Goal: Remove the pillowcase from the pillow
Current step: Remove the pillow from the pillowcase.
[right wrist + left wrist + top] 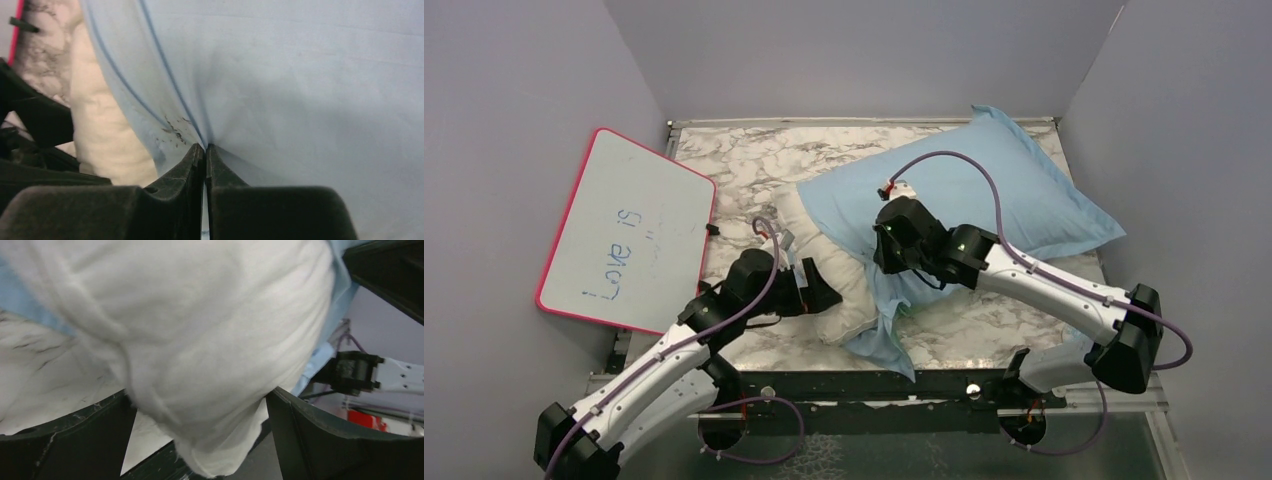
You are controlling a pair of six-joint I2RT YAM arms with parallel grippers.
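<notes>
While the right hand [205, 150] is clamped on the pillowcase [984, 190] near its mouth, the left hand [822, 297] stands apart astride the bare near-left end of the pillow [834, 275], whose long axis runs far-right across the desk [754, 160].

Even bright overhead light, soft shadows, left wrist view blurred (close-up)

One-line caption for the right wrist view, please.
Right gripper pinches a fold of the light blue pillowcase, cream pillow bared beside it.
</notes>
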